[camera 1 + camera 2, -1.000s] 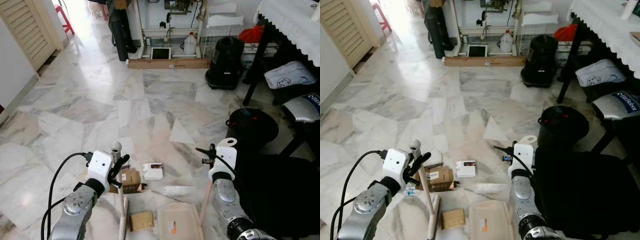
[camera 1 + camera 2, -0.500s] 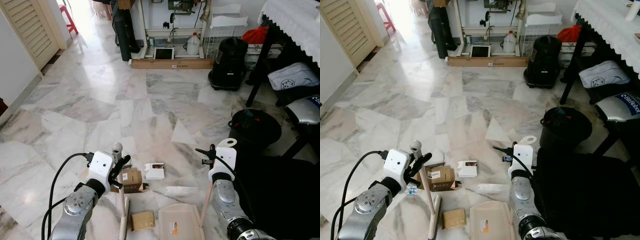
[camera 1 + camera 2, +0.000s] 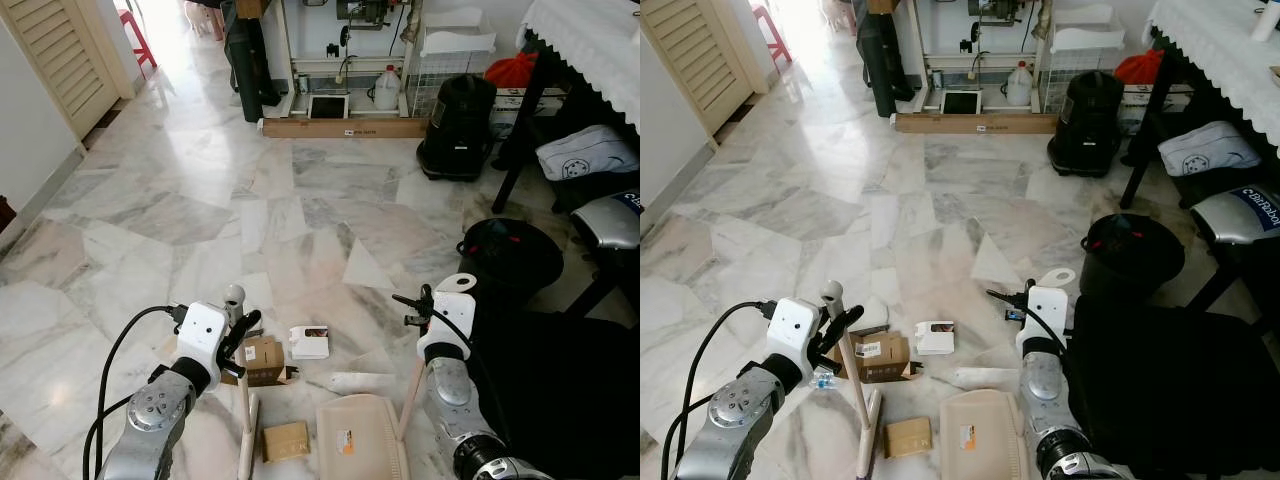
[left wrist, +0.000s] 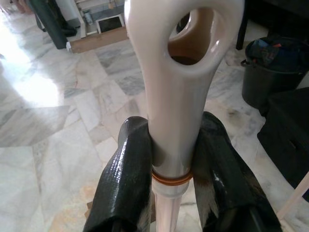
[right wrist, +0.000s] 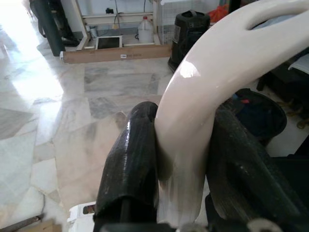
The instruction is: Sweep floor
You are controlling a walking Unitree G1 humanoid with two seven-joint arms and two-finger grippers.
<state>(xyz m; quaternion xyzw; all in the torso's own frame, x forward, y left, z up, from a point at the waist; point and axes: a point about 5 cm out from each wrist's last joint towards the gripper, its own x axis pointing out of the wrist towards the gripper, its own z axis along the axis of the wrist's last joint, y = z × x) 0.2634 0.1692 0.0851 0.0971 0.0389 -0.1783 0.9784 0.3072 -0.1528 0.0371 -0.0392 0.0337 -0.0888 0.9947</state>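
The left gripper [image 4: 174,169] is clamped on the cream broom handle [image 4: 181,96], one black finger pressed to each side just below the handle's hanging eye. The broom [image 3: 244,400] stands nearly upright, its stick running down to the marble floor [image 3: 200,200] beside a small brown box [image 3: 284,441]. The right gripper [image 5: 181,159] is likewise closed around the curved cream dustpan handle [image 5: 203,92], which rises between its two fingers. The dustpan [image 3: 357,445] lies flat on the floor at the bottom edge of the head view, its pan just right of the small brown box and its thin stick [image 3: 411,395] slanting up to the right gripper.

Taking the dustpan as the landmark: a crumpled clear wrapper [image 3: 358,381] lies just beyond its front edge, a white carton [image 3: 308,343] sits a little farther out, and a torn cardboard box [image 3: 260,362] lies beyond and to the left, touching the broom stick's line. To the dustpan's right a black mass [image 3: 560,390] crowds in close, leaving little room on that side, and a round black bin [image 3: 508,250] stands farther out on the right. Beyond the litter, the floor stretches open and wide up to a long wooden plank [image 3: 340,127] at the far wall, with a black vacuum cleaner [image 3: 457,113] at its right end. To the left, the floor runs free to a slatted door [image 3: 55,50].
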